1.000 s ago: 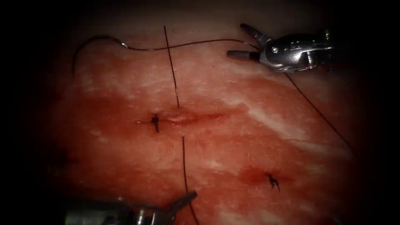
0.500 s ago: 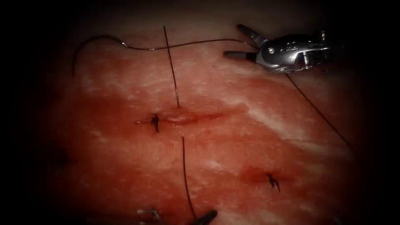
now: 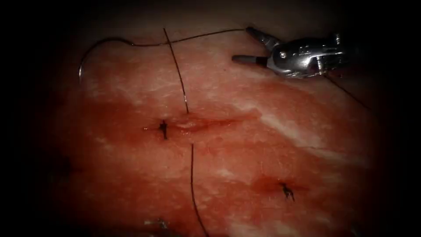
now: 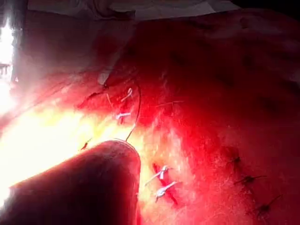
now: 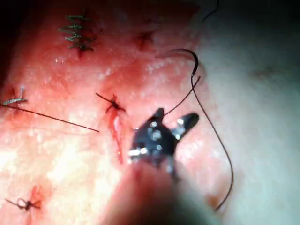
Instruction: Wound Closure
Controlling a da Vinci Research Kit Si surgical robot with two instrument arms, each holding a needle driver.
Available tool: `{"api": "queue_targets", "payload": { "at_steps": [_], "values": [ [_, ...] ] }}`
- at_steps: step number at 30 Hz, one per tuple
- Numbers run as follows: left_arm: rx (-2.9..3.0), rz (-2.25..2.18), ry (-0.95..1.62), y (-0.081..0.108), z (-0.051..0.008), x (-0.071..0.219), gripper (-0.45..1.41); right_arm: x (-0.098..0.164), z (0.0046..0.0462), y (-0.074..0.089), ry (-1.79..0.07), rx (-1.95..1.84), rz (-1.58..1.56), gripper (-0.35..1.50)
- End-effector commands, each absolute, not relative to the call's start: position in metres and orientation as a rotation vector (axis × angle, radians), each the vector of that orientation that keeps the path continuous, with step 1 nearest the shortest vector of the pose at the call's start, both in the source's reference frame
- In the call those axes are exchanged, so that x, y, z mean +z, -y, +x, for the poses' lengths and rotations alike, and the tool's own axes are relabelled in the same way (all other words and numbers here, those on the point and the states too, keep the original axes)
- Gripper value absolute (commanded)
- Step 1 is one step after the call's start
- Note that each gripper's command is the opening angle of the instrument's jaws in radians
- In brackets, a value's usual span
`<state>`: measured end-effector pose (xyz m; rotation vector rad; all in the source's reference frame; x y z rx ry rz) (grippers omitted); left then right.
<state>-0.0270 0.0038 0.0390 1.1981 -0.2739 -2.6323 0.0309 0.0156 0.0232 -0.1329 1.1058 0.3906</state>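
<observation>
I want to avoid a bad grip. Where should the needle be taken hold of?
Probably on the arc's back part, near its thread end: the needle lies free on the tissue, up and left of the cut. Come from the right, where the right tool stands open.

right arm's end effector (image 3: 247, 44) is shiny silver metal, small round pivot screw, two slim dark grey jaws.
</observation>
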Motion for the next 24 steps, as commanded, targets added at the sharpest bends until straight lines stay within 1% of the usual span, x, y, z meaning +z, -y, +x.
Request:
{"api": "queue_targets", "payload": {
  "at_steps": [1,2,5,6,10,14,17,19,22,24],
  "values": [
    [-2.637,1.168,0.301,-0.005,-0.0266,0.040,-0.45,0.024,0.0317,-0.014,-1.124,0.368,-0.116,0.98],
    [-2.638,1.164,0.311,-0.005,-0.0262,0.040,-0.45,0.024,0.0319,-0.014,-1.132,0.363,-0.104,0.86],
    [-2.624,1.136,0.348,-0.007,-0.0254,0.040,-0.45,0.024,0.0327,-0.013,-1.174,0.271,-0.033,0.39],
    [-2.615,1.124,0.360,-0.007,-0.0252,0.040,-0.45,0.024,0.0330,-0.012,-1.193,0.245,-0.014,0.30],
    [-2.579,1.088,0.392,-0.008,-0.0245,0.040,-0.45,0.024,0.0345,-0.011,-1.254,0.120,0.035,0.32],
    [-2.549,1.030,0.422,-0.009,-0.0238,0.040,-0.45,0.024,0.0361,-0.008,-1.321,0.002,0.072,0.47],
    [-2.543,0.958,0.460,-0.010,-0.0224,0.039,-0.45,0.025,0.0368,-0.005,-1.332,-0.098,0.118,0.54],
    [-2.526,0.905,0.476,-0.011,-0.0209,0.039,-0.45,0.026,0.0366,-0.003,-1.336,-0.167,0.148,0.67],
    [-2.519,0.869,0.487,-0.011,-0.0204,0.040,-0.45,0.026,0.0365,-0.002,-1.343,-0.209,0.168,0.72],
    [-2.512,0.856,0.492,-0.012,-0.0203,0.040,-0.45,0.027,0.0366,-0.002,-1.357,-0.228,0.174,0.81]
  ]
}}
